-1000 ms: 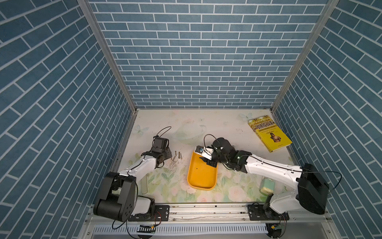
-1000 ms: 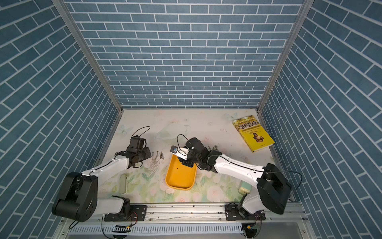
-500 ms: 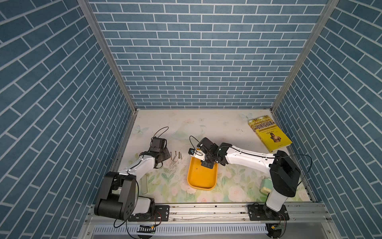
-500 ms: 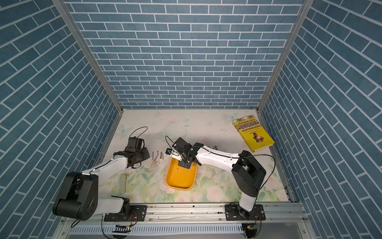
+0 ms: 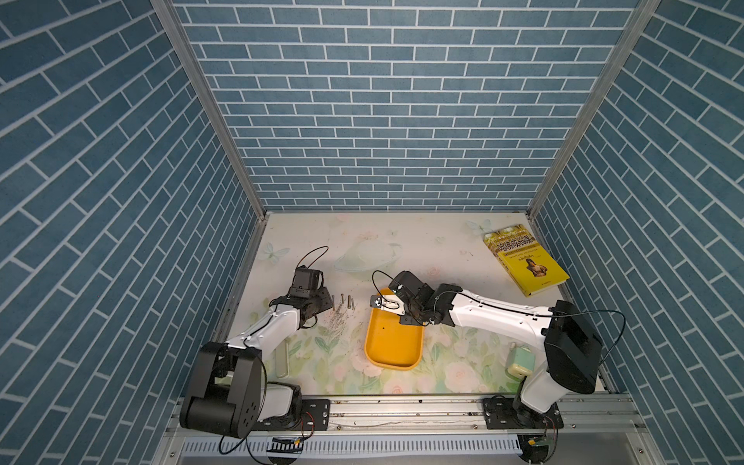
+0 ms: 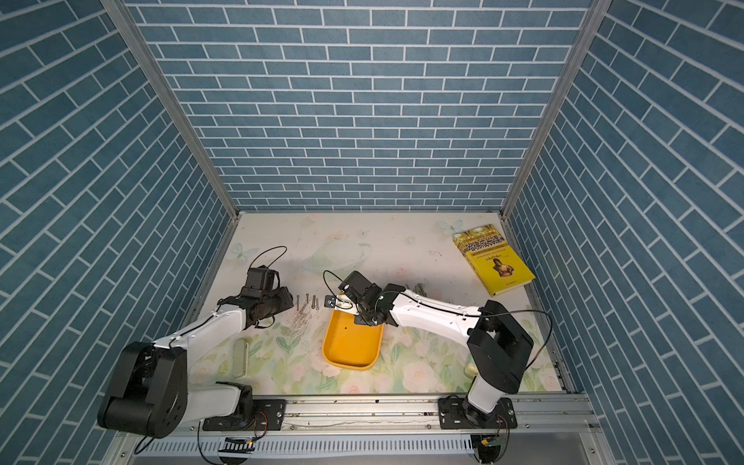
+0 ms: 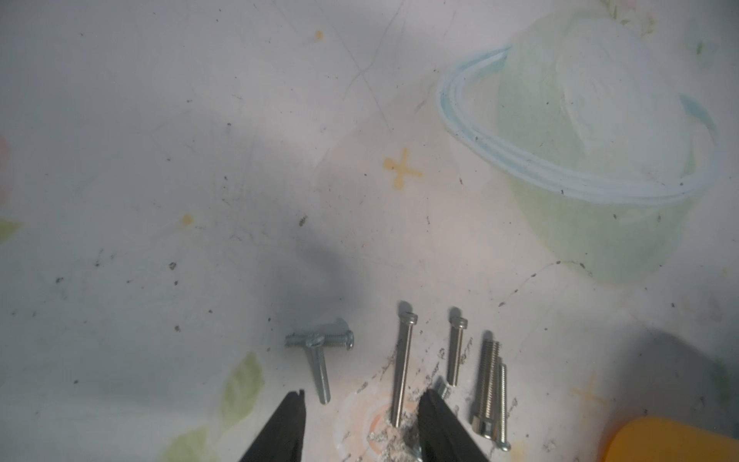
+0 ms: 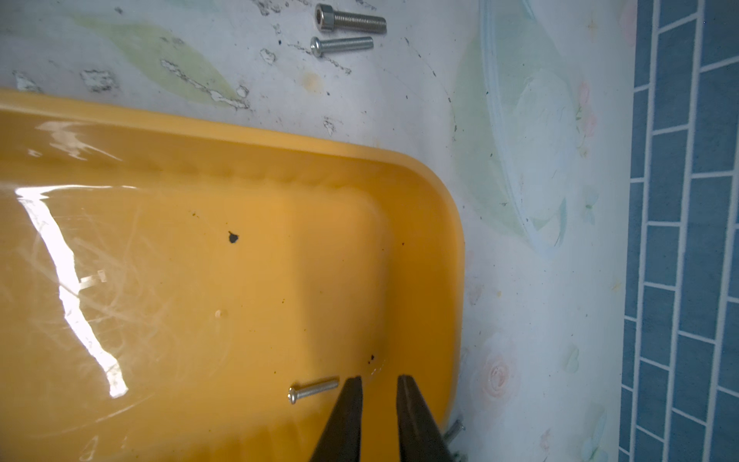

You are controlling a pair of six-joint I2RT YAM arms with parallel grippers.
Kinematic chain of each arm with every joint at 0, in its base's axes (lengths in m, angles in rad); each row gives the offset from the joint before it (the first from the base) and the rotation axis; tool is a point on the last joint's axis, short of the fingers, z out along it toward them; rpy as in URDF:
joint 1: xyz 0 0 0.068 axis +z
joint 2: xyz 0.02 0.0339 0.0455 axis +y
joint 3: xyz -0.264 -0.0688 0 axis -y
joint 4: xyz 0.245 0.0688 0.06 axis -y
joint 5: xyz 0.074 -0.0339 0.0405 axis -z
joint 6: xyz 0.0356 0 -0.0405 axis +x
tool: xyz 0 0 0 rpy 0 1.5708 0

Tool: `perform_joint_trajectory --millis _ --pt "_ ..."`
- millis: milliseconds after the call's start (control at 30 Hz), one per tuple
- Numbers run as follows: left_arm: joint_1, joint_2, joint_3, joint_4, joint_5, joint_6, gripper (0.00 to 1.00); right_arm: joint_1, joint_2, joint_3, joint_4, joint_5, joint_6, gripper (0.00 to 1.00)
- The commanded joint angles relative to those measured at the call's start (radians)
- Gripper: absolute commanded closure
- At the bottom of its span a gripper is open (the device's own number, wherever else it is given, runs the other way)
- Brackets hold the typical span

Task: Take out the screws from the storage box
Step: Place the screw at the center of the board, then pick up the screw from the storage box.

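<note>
Right tool (image 8: 378,379) is almost closed with a narrow empty gap, over the far end of the storage box (image 8: 280,160). Only its wrist view catches the screw (image 8: 314,390) lying inside, just beside a finger; in both top views the arm covers it. Left tool (image 7: 362,394) is spread open, straddling a long one of the screws (image 7: 456,348) on the bench (image 7: 200,160), left of the box.

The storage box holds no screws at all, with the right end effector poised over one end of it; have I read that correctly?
Not quite: the storage box holds one screw, lying on its floor beside the right end effector, as the right wrist view shows. The end effector is indeed poised over one end of it.
</note>
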Motion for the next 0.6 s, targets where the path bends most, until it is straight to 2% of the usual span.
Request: perform_joint_trajectory --millis 0,67,100,200,267,467,567 --pt "0.005 -0.047 -0.016 0.014 0.051 0.022 0.48 0.004 -0.082 -0.018 0.033 -0.019 -0.035 0.79" --pt "-0.018 -0.088 -0.024 0.049 0.106 0.04 0.42 0.003 -0.135 -0.051 0.115 0.007 -0.009 0.78" --pt "-0.062 -0.097 -0.015 0.053 0.098 0.052 0.39 0.003 -0.162 -0.078 0.169 0.028 0.009 0.77" --pt "-0.287 -0.066 0.075 -0.021 -0.055 0.067 0.43 0.003 -0.26 -0.183 0.316 0.069 0.064 0.73" --pt "-0.372 -0.081 0.089 -0.004 -0.059 0.065 0.44 0.004 -0.305 -0.241 0.36 0.094 0.097 0.73" --pt "-0.447 -0.112 0.122 -0.015 0.051 0.088 0.44 -0.059 -0.42 -0.318 0.416 0.167 0.207 0.74" --pt "-0.513 -0.104 0.137 -0.025 0.061 0.089 0.44 -0.096 -0.524 -0.393 0.469 0.174 0.253 0.69"
